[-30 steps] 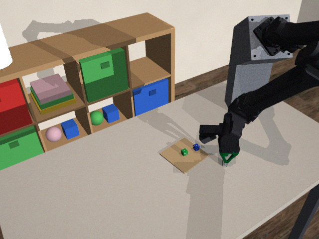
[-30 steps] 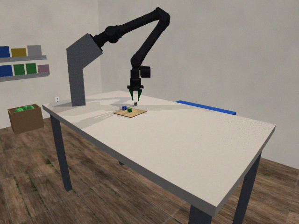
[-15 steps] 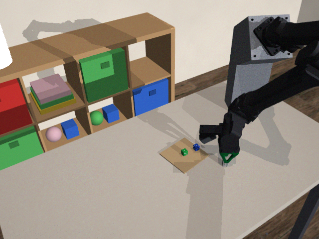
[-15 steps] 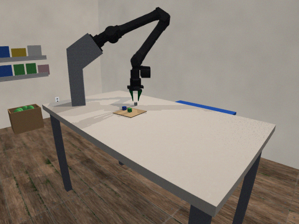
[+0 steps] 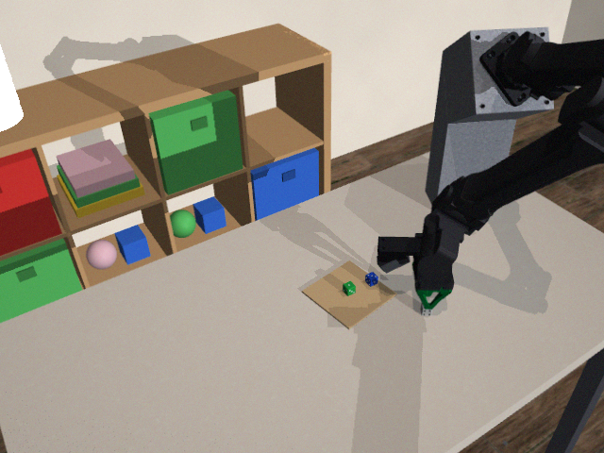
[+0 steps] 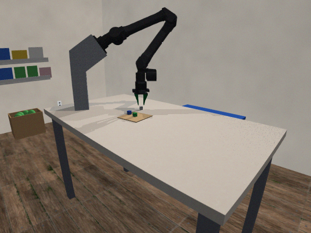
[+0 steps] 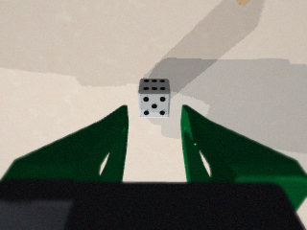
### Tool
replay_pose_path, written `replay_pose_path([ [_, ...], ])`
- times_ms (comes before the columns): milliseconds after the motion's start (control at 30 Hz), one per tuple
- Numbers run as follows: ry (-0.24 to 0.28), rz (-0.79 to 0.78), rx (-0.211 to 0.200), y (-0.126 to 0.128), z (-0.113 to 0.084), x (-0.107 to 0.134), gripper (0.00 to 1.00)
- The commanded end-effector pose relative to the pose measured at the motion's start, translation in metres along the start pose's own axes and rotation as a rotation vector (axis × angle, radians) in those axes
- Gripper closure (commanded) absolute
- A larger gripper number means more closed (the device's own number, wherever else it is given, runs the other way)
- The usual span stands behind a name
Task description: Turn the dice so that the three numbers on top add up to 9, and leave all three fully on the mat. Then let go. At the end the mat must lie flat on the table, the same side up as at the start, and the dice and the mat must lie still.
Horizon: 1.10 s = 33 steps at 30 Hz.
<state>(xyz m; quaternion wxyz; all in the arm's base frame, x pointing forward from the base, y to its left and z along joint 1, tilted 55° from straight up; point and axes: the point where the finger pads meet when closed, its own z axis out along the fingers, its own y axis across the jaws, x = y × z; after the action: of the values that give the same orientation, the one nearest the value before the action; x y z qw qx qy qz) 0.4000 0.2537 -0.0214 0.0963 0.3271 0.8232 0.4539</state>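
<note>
A tan mat [image 5: 341, 311] [image 6: 135, 118] lies flat on the table. A green die [image 5: 348, 288] [image 6: 134, 114] and a blue die [image 5: 371, 278] [image 6: 129, 112] sit on it. A white die [image 5: 426, 310] [image 6: 141, 108] [image 7: 154, 98] sits on the bare table just off the mat's right edge. In the wrist view it shows a five face and a six face. My gripper [image 5: 430, 301] [image 6: 141, 103] [image 7: 154, 113] points straight down just above the white die. Its green fingers are partly open and hold nothing; the die lies below the fingertips.
The arm's grey pedestal [image 5: 468, 126] [image 6: 80, 75] stands at the table's back. A wooden shelf [image 5: 293, 48] with coloured bins and blocks stands behind the table. A blue strip [image 6: 213, 111] lies along the table's far edge. A cardboard box [image 6: 26, 123] stands on the floor.
</note>
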Motion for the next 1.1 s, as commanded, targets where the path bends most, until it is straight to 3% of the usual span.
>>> replay_pose_path([
  [0, 0.005, 0.002, 0.004, -0.003, 0.0, 0.006, 0.66],
  [400, 0.003, 0.004, 0.0, -0.001, 0.011, 0.004, 0.66],
  [433, 0.006, 0.008, 0.015, -0.01, 0.008, 0.007, 0.66],
  [500, 0.003, 0.003, -0.002, -0.001, 0.015, 0.004, 0.66],
  [833, 0.004, 0.004, -0.001, -0.001, 0.028, 0.004, 0.66],
  [1067, 0.004, 0.004, 0.006, -0.004, 0.024, 0.007, 0.66],
])
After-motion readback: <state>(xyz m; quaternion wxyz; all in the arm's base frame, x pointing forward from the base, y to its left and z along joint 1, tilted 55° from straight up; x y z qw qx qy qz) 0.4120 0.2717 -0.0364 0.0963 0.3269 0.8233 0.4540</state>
